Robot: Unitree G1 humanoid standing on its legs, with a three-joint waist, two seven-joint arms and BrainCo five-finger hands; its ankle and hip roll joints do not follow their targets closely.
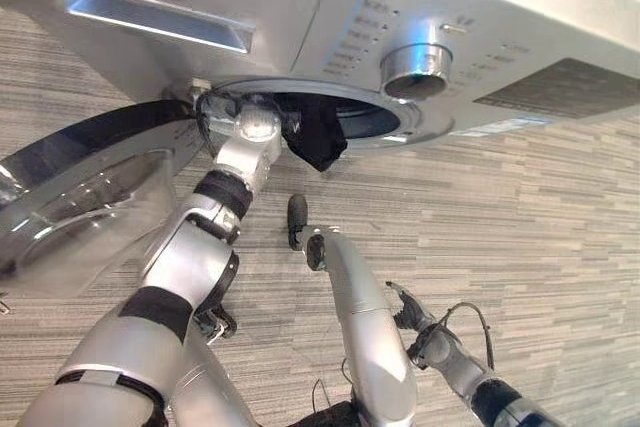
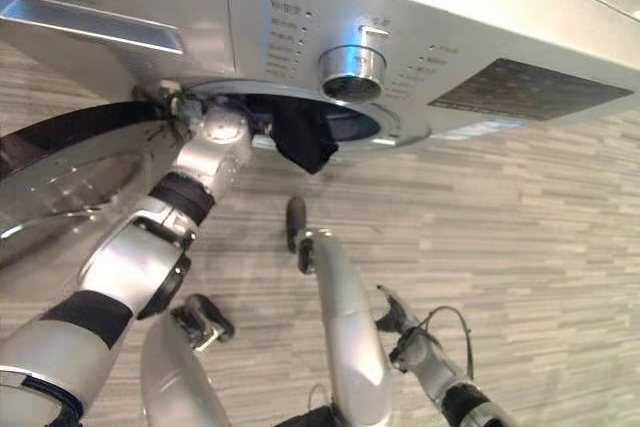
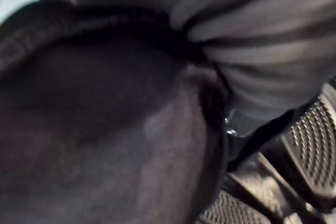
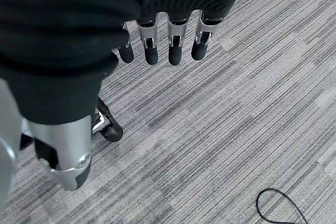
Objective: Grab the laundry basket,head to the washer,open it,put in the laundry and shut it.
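Washer (image 1: 480,37) reached, its door (image 1: 90,197) swung open. Dark laundry (image 1: 318,137) hangs at the drum's front rim, half in. Left hand (image 1: 255,127) at the rim, fingers unreadable. Right hand (image 4: 163,45) idle, fingers relaxed. Pushing in and shutting remain.

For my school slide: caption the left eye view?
Left hand pushes dark laundry into the open washer.

left arm is reaching up and forward, left hand (image 1: 225,112) hidden past the wrist. right hand (image 4: 163,40) is hanging low, palm down, fingers (image 4: 176,51) straight, holding nothing.
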